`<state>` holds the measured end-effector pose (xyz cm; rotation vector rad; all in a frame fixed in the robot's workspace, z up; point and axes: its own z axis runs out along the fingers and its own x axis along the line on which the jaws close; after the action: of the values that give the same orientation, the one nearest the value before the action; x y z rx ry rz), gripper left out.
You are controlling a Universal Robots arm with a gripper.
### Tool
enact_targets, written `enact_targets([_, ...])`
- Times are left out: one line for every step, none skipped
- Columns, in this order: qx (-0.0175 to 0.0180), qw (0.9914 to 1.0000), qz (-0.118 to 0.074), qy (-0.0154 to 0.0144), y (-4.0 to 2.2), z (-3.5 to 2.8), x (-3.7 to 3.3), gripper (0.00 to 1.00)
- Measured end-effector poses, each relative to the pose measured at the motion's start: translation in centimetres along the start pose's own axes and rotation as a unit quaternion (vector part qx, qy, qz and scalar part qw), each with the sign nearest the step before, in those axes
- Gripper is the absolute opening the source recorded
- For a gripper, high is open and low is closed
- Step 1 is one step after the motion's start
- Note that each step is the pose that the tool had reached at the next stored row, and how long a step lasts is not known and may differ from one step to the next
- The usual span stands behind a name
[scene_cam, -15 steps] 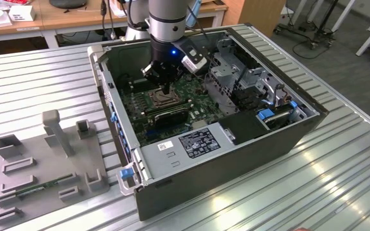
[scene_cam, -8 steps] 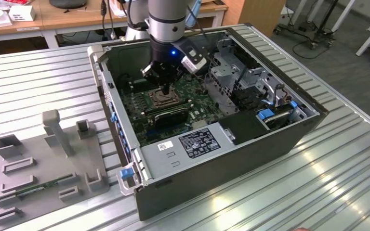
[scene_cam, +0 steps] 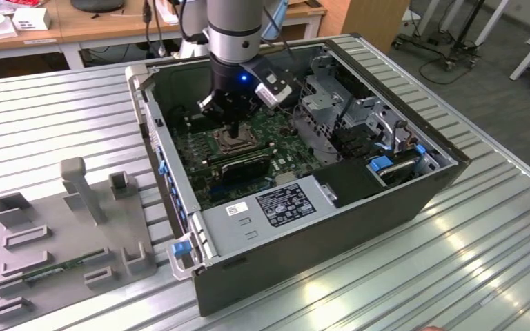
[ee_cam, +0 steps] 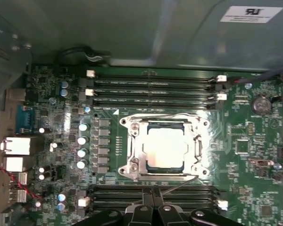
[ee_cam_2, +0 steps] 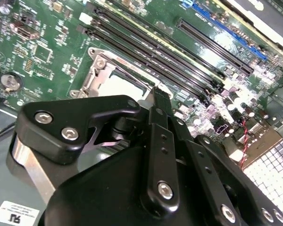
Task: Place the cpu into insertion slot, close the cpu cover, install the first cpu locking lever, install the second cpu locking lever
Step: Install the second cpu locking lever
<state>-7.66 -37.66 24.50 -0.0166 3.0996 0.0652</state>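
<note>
The cpu lies flat in the insertion slot, its pale metal top showing through the window of the cpu cover. The silver cover lies down over the chip. A thin wire locking lever slants up off the socket edge nearest my fingers. My gripper is shut, its two black fingers pressed together, the tip right at that lever beside the socket. In the second wrist view the shut gripper stands at the socket's edge next to the cpu. In the exterior view the gripper hangs just over the socket.
Long black memory slots flank the socket on two sides. The open computer case has high walls, a drive cage and a power supply close by. A grey jig sits at the exterior view's left.
</note>
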Motion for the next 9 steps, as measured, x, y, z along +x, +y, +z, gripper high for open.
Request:
enact_targets([0.0, 1.0, 0.0, -0.0002, 0.0, 0.05, 0.14, 0.11])
enact_targets([0.0, 1.0, 0.0, -0.0003, 0.0, 0.09, 0.22, 0.11])
enact_targets([0.0, 1.0, 0.0, -0.0003, 0.0, 0.09, 0.24, 0.11])
enact_targets([0.0, 1.0, 0.0, -0.0003, 0.0, 0.12, 0.33, 0.11])
enact_targets([0.0, 1.0, 0.0, -0.0003, 0.0, 0.13, 0.42, 0.11])
enact_targets([-0.0001, 1.0, 0.0, -0.0003, 0.0, 0.13, 0.43, 0.11])
enact_targets([-0.0001, 1.0, 0.0, -0.0003, 0.0, 0.13, 0.43, 0.11])
enact_targets([-0.0001, 1.0, 0.0, -0.0003, 0.0, 0.13, 0.43, 0.11])
enact_targets([0.0, 1.0, 0.0, -0.0003, 0.0, 0.13, 0.43, 0.11])
